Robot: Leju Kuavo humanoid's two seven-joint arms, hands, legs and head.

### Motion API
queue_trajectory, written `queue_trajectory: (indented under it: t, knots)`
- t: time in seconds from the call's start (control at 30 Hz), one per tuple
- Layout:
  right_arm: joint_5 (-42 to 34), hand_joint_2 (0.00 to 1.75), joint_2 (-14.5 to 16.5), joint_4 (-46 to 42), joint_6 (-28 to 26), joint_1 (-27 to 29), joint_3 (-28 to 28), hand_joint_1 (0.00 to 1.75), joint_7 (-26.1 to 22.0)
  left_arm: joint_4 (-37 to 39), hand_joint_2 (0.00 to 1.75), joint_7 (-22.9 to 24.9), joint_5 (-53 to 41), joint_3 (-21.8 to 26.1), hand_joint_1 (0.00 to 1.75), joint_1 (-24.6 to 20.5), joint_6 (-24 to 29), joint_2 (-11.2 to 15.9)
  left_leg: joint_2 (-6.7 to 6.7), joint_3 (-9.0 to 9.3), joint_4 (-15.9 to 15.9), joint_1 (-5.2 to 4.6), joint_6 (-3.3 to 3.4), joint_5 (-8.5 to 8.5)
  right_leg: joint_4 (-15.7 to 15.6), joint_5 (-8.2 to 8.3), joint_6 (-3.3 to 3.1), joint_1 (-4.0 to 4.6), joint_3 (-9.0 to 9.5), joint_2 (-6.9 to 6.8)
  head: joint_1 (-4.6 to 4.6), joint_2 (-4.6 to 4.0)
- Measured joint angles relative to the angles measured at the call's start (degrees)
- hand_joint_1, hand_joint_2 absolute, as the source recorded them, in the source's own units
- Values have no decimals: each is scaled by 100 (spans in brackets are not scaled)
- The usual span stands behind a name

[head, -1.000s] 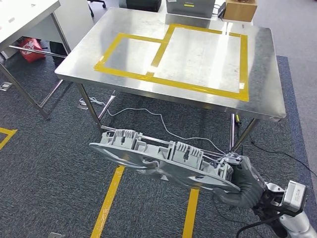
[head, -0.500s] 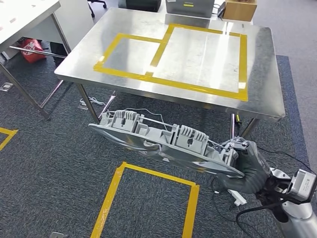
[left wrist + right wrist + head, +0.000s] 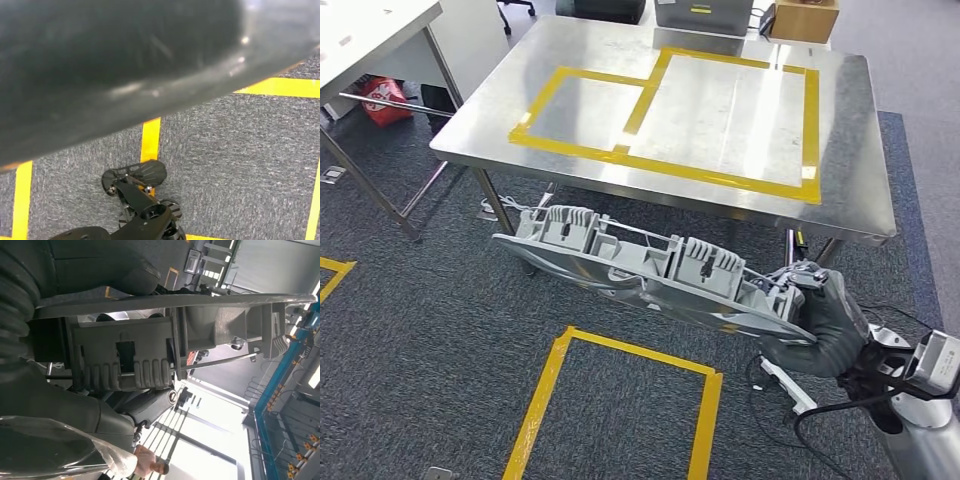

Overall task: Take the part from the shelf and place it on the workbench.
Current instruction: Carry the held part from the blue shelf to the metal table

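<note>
The part (image 3: 652,275) is a long grey plastic moulding with ribbed blocks on top. It hangs level over the carpet, just in front of the steel workbench (image 3: 848,150) and below its front edge. My right hand (image 3: 822,335) grips the part's right end, and the rest of the part sticks out unsupported to the left. In the right wrist view the part (image 3: 128,362) runs away from the hand (image 3: 49,400), with the thumb (image 3: 102,270) lying along its flat face. Two yellow tape rectangles (image 3: 660,165) mark the bare benchtop.
A yellow tape square (image 3: 622,345) marks the carpet under the part. Cables (image 3: 622,225) and a white power strip (image 3: 788,385) lie near the bench legs. A grey device (image 3: 705,15) and a cardboard box (image 3: 807,18) stand beyond the far edge. A white table (image 3: 365,30) stands at the left.
My right hand has raised the part, and it is now nearer the workbench's front edge. The yellow floor square that it covered now shows below it.
</note>
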Motion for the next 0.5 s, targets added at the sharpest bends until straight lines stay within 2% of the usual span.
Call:
queue_trajectory:
  t: [0.23, 0.37, 0.43, 0.5]
  knots:
    - [-3, 175, 0, 0, 0, -44, 0, 175, 0, 0, 0, 0, -1, 0, 0, 0, 0, -4, 0, 0, 5, -2, 2, -2, -4, 3, 3, -3, 0, 0, 0, 0]
    - [-3, 175, -4, -4, 1, -59, -1, 175, 2, -1, 0, 0, -7, 0, 0, -11, 9, 5, 12, 19, -48, -7, 106, 40, -50, 36, 76, -23, -4, 9, -4, 1]
    - [-10, 175, -16, -11, 5, -79, -1, 175, 2, -2, 0, -1, -15, 0, 0, -25, 17, 0, 46, 85, -219, 34, 150, 124, 88, -81, 105, -8, -91, -69, 9, 0]
    - [-25, 175, -25, -14, 9, -110, 3, 175, 3, -2, 0, -1, -23, 0, 0, -28, 20, -5, 85, 119, -303, 56, 173, 168, 645, -391, 144, -21, -364, -185, 26, -1]
